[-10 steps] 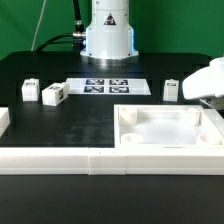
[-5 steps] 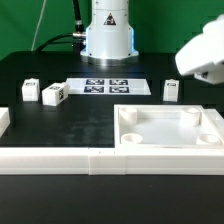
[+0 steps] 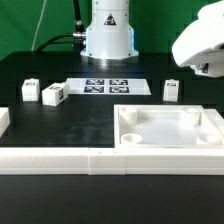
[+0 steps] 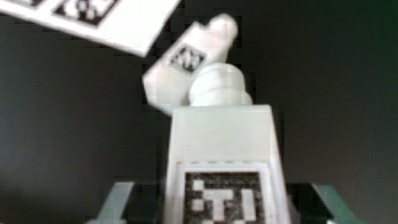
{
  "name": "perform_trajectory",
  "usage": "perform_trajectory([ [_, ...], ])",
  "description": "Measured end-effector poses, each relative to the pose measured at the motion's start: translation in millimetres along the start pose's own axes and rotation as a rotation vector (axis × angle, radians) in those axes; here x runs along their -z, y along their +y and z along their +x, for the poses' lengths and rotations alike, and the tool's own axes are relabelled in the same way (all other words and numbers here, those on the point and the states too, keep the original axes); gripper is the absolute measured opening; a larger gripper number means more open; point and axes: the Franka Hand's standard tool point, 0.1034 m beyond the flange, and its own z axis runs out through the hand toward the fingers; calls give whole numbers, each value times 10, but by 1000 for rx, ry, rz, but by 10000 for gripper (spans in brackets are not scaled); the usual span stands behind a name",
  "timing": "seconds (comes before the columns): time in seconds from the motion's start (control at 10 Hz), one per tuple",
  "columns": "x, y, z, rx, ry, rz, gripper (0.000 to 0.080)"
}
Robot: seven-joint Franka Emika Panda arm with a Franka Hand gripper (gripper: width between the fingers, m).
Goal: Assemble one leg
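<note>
The claw clamps one leg (its tag showing); three more legs lie on the table.

**Robot body.** Base column: glossy white and cylindrical, blue-tinted in shade, with a silver metal ring at its bottom. Black cables leave its side. Wrist housing: smooth, rounded, white, dark beneath. Fingers of the tool: dull grey-green.

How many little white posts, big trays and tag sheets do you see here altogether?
Little white legs: 4 (3 on the table; 1 in the gripper:)
Big white tray: 1
Marker board: 1
Total: 6
</note>
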Motion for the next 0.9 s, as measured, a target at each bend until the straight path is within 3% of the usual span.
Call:
perform_trajectory([
  [0.3, 74, 28, 97, -6, 309, -10, 287],
  [0.4, 111, 103, -3, 12, 356, -19, 287],
  [0.5, 228, 188, 18, 17, 468, -24, 287],
  [0.9, 442, 402, -11, 27, 825, -56, 287],
])
